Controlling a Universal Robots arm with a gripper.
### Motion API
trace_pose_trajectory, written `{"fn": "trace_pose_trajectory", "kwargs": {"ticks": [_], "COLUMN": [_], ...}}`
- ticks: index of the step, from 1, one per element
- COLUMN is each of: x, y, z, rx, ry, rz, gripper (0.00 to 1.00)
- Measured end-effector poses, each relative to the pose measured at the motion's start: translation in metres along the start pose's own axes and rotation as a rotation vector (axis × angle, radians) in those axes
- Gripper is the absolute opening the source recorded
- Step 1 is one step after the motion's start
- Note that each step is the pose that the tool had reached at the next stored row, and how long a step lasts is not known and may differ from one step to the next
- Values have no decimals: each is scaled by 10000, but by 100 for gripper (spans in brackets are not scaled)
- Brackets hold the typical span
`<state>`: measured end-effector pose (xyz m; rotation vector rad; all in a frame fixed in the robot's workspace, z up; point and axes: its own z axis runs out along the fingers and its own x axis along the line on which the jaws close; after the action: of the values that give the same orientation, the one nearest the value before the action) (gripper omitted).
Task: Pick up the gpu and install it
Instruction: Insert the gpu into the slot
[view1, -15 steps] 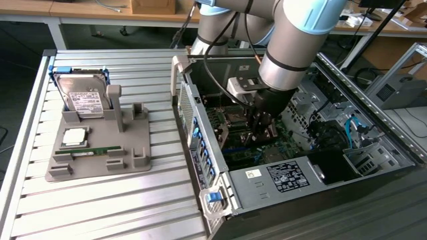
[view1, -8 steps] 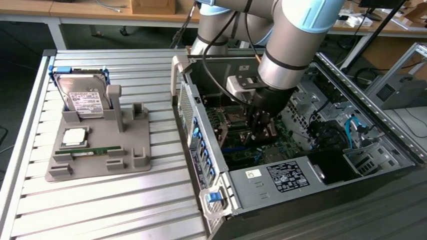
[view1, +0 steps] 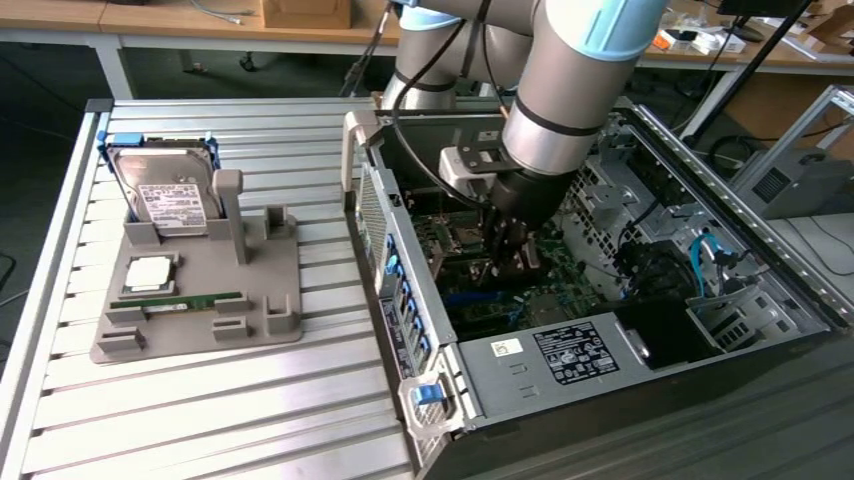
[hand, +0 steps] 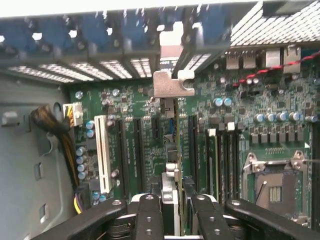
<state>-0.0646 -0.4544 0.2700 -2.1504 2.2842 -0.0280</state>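
Note:
The gpu (hand: 170, 192) stands edge-on between my two black fingers (hand: 150, 215), and its silvery metal bracket (hand: 173, 83) reaches towards the case's rear wall. My gripper (hand: 176, 216) is shut on the card. It hangs just over the black expansion slots of the green motherboard (hand: 145, 107); I cannot tell whether its edge touches a slot. In the exterior view my gripper (view1: 513, 258) is deep inside the open computer case (view1: 400, 290), pointing down at the board, and the card shows as a dark sliver under it.
On the slatted table at the exterior view's left stands a grey holder (view1: 200, 310) with a hard drive (view1: 167, 198), a processor chip (view1: 150, 272) and a green memory stick (view1: 187, 300). Inside the case are a power supply (view1: 574, 355), drive cages, a white slot (hand: 102, 150), an empty processor socket (hand: 272, 182) and yellow cables (hand: 55, 130).

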Motion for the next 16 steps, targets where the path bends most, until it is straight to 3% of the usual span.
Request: {"fn": "trace_pose_trajectory", "kwargs": {"ticks": [2, 7, 16], "x": [-11, -4, -3], "y": [27, 188, 206], "z": [8, 24, 31], "rx": [1, 1, 0], "ry": [-1, -1, 0], "rz": [11, 27, 38], "gripper": [27, 27, 27]}}
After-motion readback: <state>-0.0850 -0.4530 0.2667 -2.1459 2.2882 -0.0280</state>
